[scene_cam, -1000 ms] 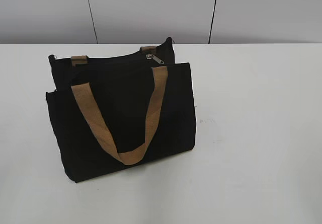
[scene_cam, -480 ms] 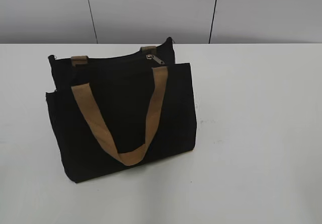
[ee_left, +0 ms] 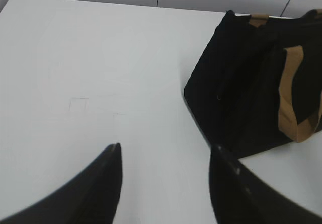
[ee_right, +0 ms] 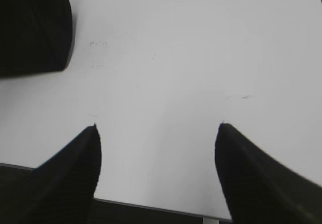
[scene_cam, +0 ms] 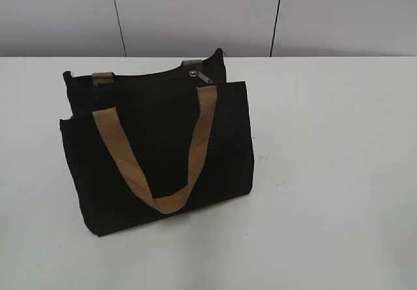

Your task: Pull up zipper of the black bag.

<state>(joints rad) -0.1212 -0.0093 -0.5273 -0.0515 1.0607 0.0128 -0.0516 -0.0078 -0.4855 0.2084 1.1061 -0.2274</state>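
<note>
The black bag stands on the white table, left of centre in the exterior view, with a tan handle hanging over its front panel. The zipper's silver-grey pull tab lies on the bag's top edge near the right end. Neither gripper shows in the exterior view. In the left wrist view my left gripper is open and empty above bare table, with the bag to its upper right. In the right wrist view my right gripper is open and empty near the table's front edge, and the bag's corner is at upper left.
The white table runs wide to the right of the bag and in front of it. A grey panelled wall stands behind the table. The table's front edge shows below the right gripper.
</note>
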